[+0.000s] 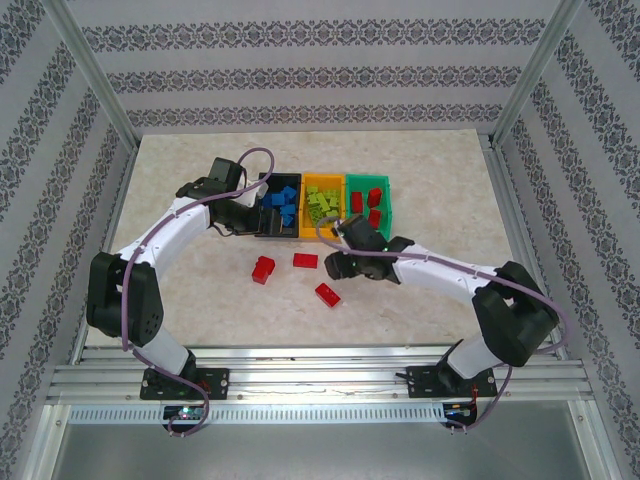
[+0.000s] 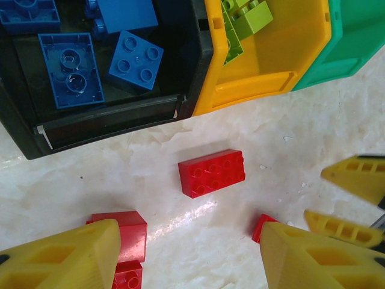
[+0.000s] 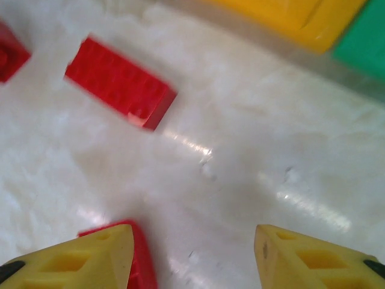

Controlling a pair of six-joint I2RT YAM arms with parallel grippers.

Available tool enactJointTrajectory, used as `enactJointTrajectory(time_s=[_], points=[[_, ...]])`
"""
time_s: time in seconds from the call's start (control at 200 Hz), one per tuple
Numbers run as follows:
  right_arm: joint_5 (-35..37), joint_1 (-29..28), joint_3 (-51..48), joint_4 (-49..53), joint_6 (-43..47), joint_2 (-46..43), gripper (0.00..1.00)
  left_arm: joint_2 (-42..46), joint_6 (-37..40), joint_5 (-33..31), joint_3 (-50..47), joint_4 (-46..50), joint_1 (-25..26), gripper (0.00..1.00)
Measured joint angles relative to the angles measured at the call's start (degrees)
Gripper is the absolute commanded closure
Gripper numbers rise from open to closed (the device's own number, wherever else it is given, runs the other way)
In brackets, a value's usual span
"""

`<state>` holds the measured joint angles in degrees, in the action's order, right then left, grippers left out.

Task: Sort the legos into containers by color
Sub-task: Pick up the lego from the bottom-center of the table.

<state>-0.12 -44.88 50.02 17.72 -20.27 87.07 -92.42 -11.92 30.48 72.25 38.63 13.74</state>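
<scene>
The left end effector [image 2: 189, 241] is open about half way and holds nothing; a red brick [image 2: 212, 173] lies flat on the desk [image 2: 120, 180] just ahead of it, before the black bin [image 2: 108, 126]. The right end effector [image 3: 194, 238] is open and empty too; a second red brick [image 3: 141, 256] sits just beside one finger. I think it should slide over until that brick is between both fingers, then squeeze; the green bin [image 3: 364, 45] ahead holds other red bricks [image 1: 373, 197]. I can read no words anywhere.
</scene>
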Motion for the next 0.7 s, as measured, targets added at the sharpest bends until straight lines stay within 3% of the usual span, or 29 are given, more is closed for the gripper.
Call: enactJointTrajectory(time_s=[0.18,0.565,0.7], points=[[0.7,-5.2,0.0,0.9,-0.9,3.0,0.44,0.0,0.0,0.0,0.0,0.0,0.0,0.37],[1.0,-7.4,1.2,3.9,-1.0,8.0,0.44,-0.3,0.0,0.0,0.0,0.0,0.0,0.37],[1.0,-7.7,2.3,4.4,-1.0,9.4,0.49,-0.4,0.0,0.0,0.0,0.0,0.0,0.37]])
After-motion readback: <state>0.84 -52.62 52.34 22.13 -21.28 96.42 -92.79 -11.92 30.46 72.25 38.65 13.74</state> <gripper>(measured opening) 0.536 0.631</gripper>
